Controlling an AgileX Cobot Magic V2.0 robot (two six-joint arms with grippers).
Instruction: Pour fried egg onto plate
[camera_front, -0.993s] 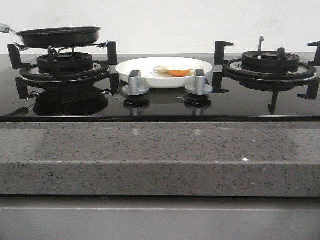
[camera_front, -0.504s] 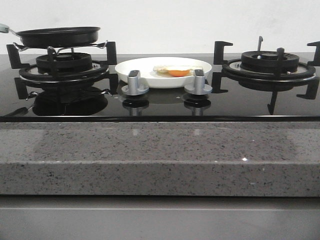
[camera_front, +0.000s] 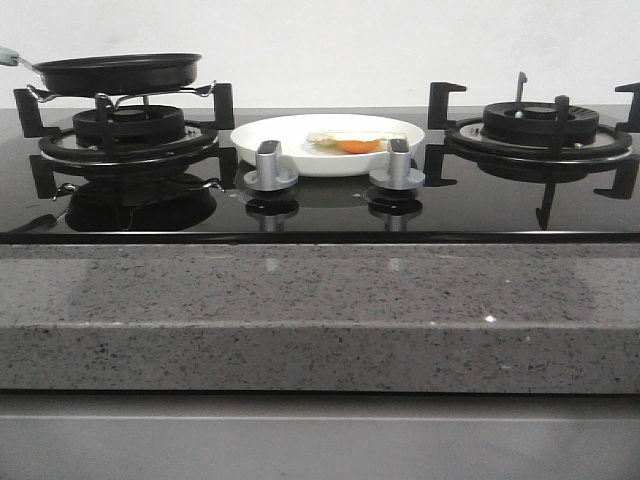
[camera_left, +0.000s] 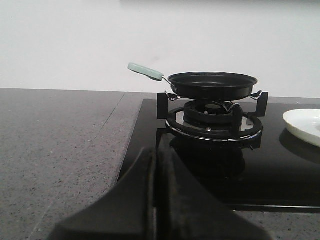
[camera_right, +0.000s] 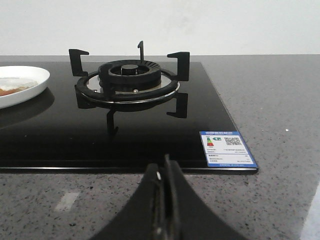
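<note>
At the centre of the front view, the plate (camera_front: 328, 143) sits on the black glass hob (camera_front: 320, 205) between the two burners, directly behind the two silver knobs (camera_front: 270, 166). The fried egg (camera_front: 346, 143) lies on the plate, right of its middle, orange yolk visible. The black frying pan (camera_front: 118, 72) stands level on the left burner (camera_front: 128, 130) at upper left of the frame, and its interior cannot be seen from this angle. No arm appears in the front view.

Left gripper (camera_left: 156, 200): jaws pressed together, holding nothing, at the lower centre of its wrist frame and well apart from the pan. Right gripper (camera_right: 165, 210): jaws likewise closed and empty, low over the grey stone counter (camera_right: 270, 200) in front of the right burner (camera_right: 130, 80).

Judgement: the egg appears delivered, so little remains. Residual risks: the pan rests on a narrow wire trivet, so a knock to its pale green handle (camera_left: 145, 71) could tip it off. A careless arm sweep could also strike the plate rim and slide it across the smooth glass.

View differences: the left wrist view shows the handle in full and only the edge of the plate, not the egg. The right wrist view alone shows the label sticker (camera_right: 227, 148) at the hob corner and a sliver of egg at the left edge of the frame.
</note>
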